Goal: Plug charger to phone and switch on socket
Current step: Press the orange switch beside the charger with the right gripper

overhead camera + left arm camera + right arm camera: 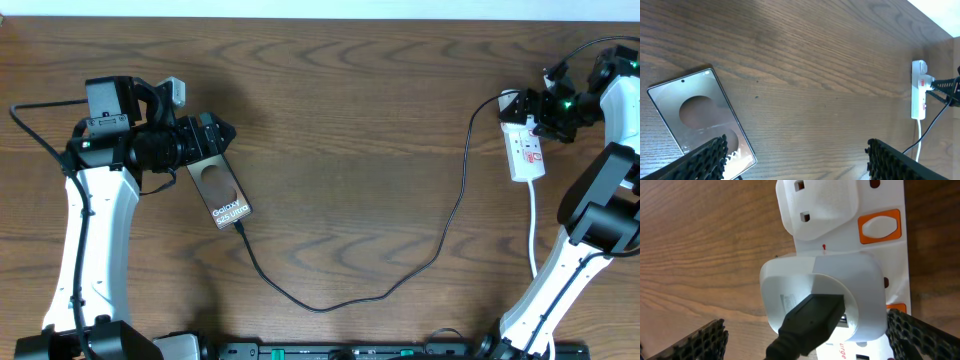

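The phone point(222, 192) lies flat at the left, "Galaxy" lettering near its lower end; it also shows in the left wrist view point(695, 115). The black charger cable point(440, 240) runs from the phone's lower end across the table to a white adapter point(825, 297) plugged into the socket strip point(525, 150). My left gripper point(205, 140) is open, high above the table near the phone's upper end, holding nothing. My right gripper point(548, 108) is open, hovering over the strip's upper end and the adapter. An orange switch point(880, 226) shows on the strip point(840, 210).
The strip's white cord point(533, 225) runs down toward the right arm base. The strip also shows far right in the left wrist view point(918, 90). Bare wooden tabletop point(350, 130) lies between the arms.
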Robot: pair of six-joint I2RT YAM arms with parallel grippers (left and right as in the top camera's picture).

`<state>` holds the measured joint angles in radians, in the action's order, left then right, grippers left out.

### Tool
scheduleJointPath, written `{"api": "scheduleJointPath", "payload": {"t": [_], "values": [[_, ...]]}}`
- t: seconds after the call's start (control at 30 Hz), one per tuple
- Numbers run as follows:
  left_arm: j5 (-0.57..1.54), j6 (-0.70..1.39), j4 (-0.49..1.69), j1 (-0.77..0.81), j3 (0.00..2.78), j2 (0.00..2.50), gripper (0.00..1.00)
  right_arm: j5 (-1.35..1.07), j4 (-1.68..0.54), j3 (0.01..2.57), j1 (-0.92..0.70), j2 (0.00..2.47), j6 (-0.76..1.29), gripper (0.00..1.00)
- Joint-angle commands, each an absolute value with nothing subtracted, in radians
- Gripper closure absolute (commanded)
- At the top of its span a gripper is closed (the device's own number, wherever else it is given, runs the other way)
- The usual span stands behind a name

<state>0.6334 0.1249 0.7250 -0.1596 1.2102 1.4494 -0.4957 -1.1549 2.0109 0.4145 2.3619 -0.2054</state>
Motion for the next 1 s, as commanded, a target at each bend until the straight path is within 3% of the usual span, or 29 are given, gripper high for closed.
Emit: {"api": "scheduleJointPath", "payload": {"t": [0.0, 0.63, 0.97], "values": [[0.635, 0.105, 0.725, -0.157, 1.212, 1.437, 0.13, -0.545, -1.155, 1.964, 0.392, 2.376, -0.187, 0.01], [0.635, 0.094, 0.734, -0.157, 1.212, 1.437, 0.13, -0.656, -1.193, 1.96, 0.383, 2.376, -0.15, 0.01], [0.614, 0.083, 0.744, -0.157, 1.212, 1.437, 0.13, -0.385, -1.221, 1.966, 0.413, 2.373, 0.023, 0.01]]}}
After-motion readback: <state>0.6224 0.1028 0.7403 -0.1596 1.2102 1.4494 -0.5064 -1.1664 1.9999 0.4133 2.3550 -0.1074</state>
